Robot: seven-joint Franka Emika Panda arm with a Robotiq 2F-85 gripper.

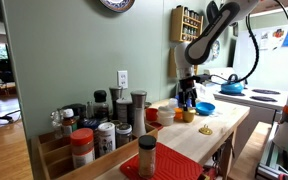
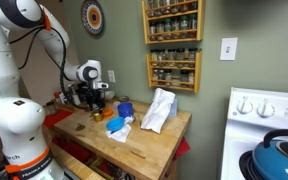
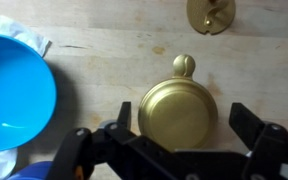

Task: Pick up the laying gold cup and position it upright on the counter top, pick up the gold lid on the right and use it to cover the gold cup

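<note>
In the wrist view the gold cup [image 3: 178,115] shows as a round shiny gold face with a small gold knob just beyond it, resting on the pale wood counter top [image 3: 104,60]. I cannot tell which end of the cup faces me. My gripper [image 3: 184,120] is open, with one black finger on each side of the cup and small gaps between. The gold lid [image 3: 211,12] lies further off at the top edge, partly cut off. In an exterior view the gripper [image 1: 187,98] hangs low over the counter and the lid [image 1: 205,130] lies nearer the counter edge.
A blue bowl [image 3: 14,90] sits close beside the cup and also shows in an exterior view [image 1: 205,108]. Spice jars and a red cup [image 1: 152,115] crowd one end. A white bag [image 2: 159,110] stands on the counter. A stove with a blue kettle [image 2: 279,160] is alongside.
</note>
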